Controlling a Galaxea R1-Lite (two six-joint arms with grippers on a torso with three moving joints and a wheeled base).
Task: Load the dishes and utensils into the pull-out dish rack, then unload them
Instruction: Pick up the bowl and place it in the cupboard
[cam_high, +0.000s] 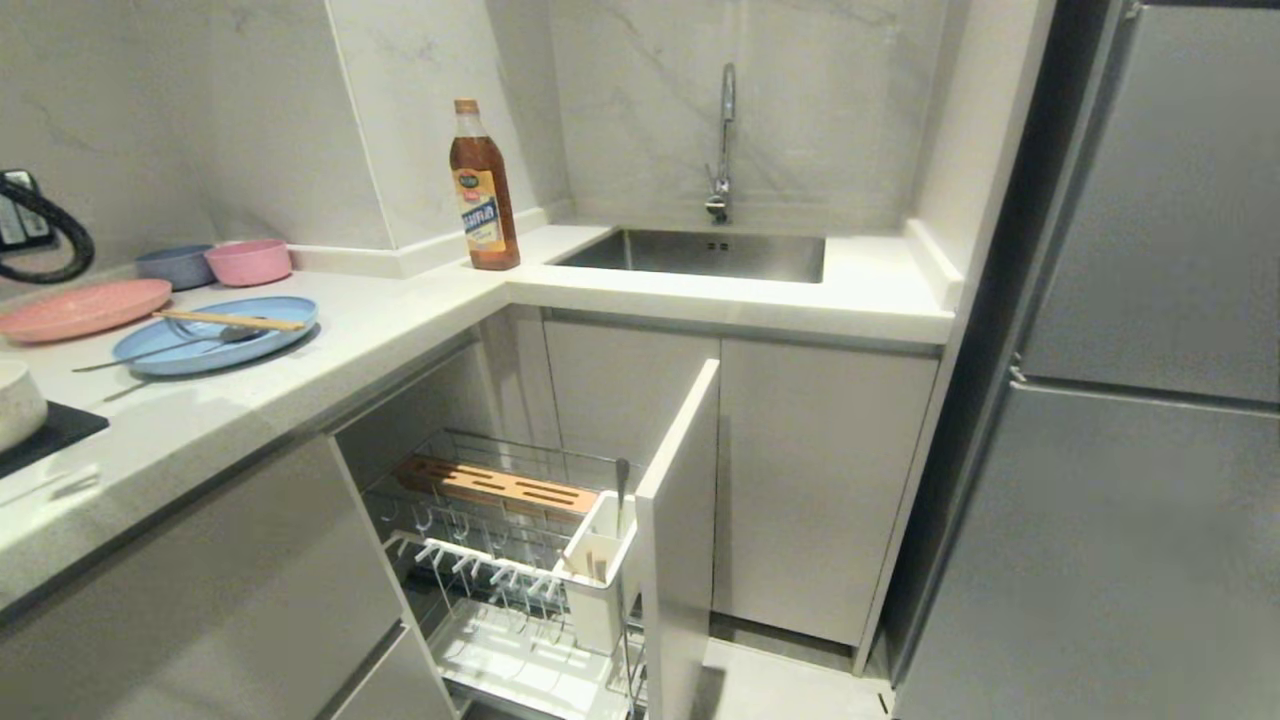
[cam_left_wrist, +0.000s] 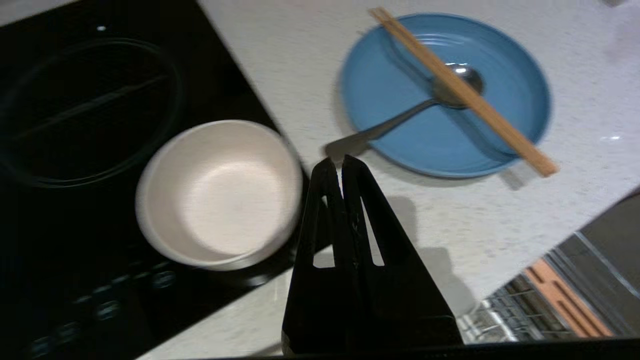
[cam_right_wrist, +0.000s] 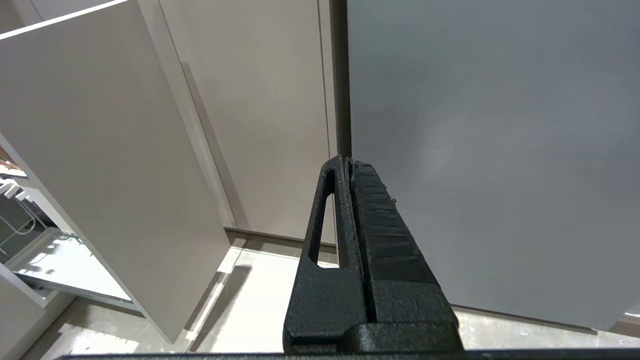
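Overhead, left claw (cam_left_wrist: 336, 162) pinched closed, empty, between cream bowl (cam_left_wrist: 220, 192) (on cooktop (cam_left_wrist: 75, 125)) and blue plate (cam_left_wrist: 445, 95).

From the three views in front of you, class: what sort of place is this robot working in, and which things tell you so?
Most likely a home kitchen. A steel sink with a tap is set into the pale countertop, a pull-out dish rack stands open beneath it, and a cream-white bowl rests on a black induction hob.

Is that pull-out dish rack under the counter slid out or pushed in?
Slid out. The pull-out dish rack stands clear of the cabinet, its front panel swung forward, with wire prongs, wooden block and white drip tray exposed.
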